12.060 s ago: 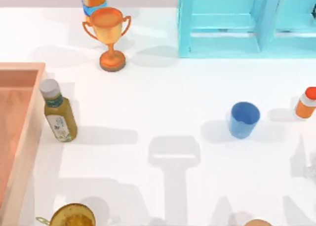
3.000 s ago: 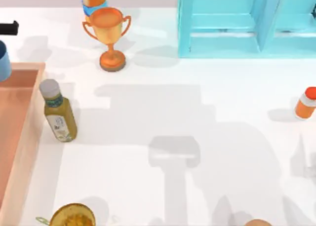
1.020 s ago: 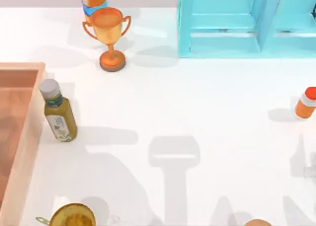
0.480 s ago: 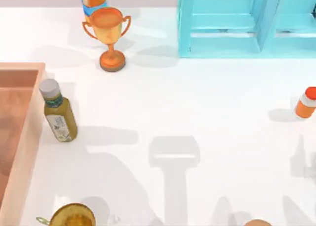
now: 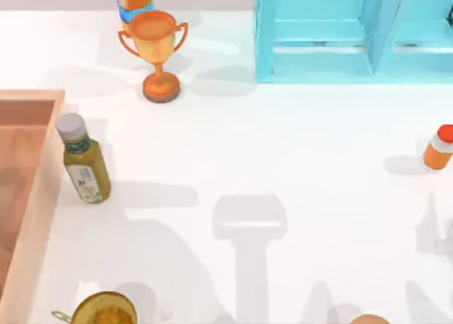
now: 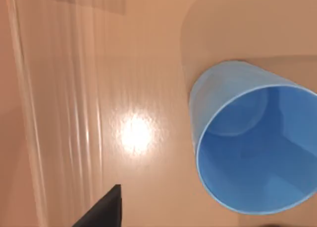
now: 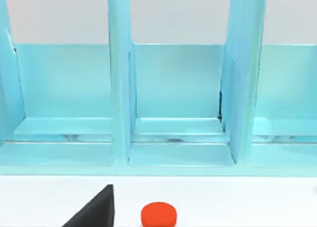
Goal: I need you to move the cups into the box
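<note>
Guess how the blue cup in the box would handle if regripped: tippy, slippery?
The blue cup is probably light: it is open-mouthed and looks hollow and empty in the left wrist view. It is likely slippery, since its walls are smooth and tapered. It stands upright on the box floor, so a side nudge might tip it and let it roll in an arc.

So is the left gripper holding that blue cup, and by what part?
No. The plain blue tapered cup sits on the salmon-tan wooden box's floor in the left wrist view, but no contact with the left gripper shows.
</note>
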You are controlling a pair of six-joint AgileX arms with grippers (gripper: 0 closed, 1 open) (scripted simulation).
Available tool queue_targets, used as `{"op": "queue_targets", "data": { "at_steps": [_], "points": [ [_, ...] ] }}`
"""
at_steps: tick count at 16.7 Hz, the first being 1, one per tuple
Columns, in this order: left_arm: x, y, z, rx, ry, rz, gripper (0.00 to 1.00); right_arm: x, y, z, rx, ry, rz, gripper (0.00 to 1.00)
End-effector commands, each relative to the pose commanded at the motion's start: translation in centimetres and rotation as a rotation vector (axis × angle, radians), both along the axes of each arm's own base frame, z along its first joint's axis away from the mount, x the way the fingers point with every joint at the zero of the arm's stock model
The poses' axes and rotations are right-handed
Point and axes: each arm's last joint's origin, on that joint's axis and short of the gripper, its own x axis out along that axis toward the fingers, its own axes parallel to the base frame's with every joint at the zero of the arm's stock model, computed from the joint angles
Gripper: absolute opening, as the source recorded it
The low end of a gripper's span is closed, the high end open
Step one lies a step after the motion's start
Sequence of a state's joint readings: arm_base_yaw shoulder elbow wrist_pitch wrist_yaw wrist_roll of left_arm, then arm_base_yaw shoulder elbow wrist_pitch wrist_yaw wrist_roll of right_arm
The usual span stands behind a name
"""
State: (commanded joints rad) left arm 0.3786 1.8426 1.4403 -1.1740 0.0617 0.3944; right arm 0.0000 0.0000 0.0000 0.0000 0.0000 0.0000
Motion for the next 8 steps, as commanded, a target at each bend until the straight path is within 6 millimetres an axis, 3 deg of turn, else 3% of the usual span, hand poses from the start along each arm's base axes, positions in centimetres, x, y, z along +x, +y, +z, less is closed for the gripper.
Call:
{"op": "queue_targets", "data": {
  "at_steps": [4, 8],
  "points": [
    [0.2, 0.2, 1.0, 0.004, -0.009, 0.004, 1.00, 0.0, 0.0, 0.0, 0.000, 0.000, 0.000, 1.00],
    [0.5, 0.3, 4.8, 0.012, -0.024, 0.002, 1.00, 0.0, 0.0, 0.0, 0.000, 0.000, 0.000, 1.00]
  ]
}}
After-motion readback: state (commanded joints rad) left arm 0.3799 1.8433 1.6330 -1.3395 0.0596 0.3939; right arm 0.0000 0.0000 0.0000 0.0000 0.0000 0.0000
